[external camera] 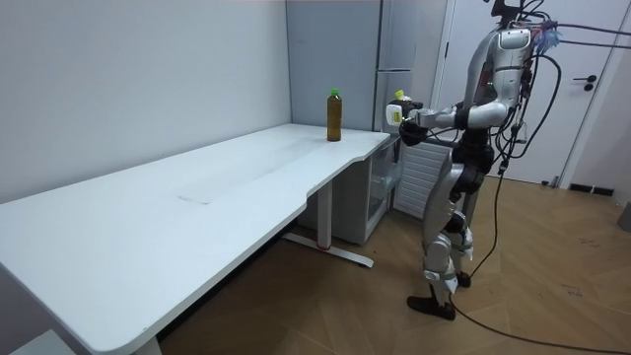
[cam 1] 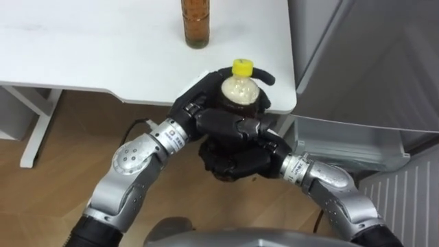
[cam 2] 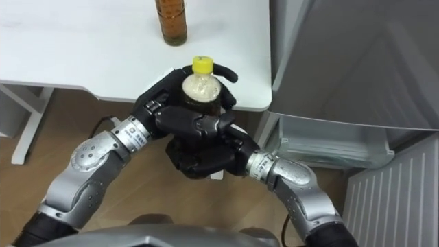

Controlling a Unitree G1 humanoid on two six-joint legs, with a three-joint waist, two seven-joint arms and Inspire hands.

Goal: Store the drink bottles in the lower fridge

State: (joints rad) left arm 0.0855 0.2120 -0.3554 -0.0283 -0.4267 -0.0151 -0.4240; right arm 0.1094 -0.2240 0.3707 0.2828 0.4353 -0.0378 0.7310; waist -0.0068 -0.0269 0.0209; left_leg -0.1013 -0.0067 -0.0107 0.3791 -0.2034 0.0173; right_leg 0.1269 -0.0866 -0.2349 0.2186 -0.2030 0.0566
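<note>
Off surface [cam 1: 82,55] corner, I see left hand [cam 1: 195,106], right hand [cam 1: 236,161] both curled round yellow-capped bottle [cam 1: 239,88]; amber bottle [cam 1: 195,24] on surface.

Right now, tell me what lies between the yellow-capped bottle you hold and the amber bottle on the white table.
Left eye view: only bare white table between the yellow-capped bottle and the amber bottle.

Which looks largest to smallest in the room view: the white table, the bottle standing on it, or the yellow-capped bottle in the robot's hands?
1. white table
2. bottle standing on the table
3. yellow-capped bottle, held by the left hand and right hand; partly hidden and farther away, so this rank is unsure.
</note>
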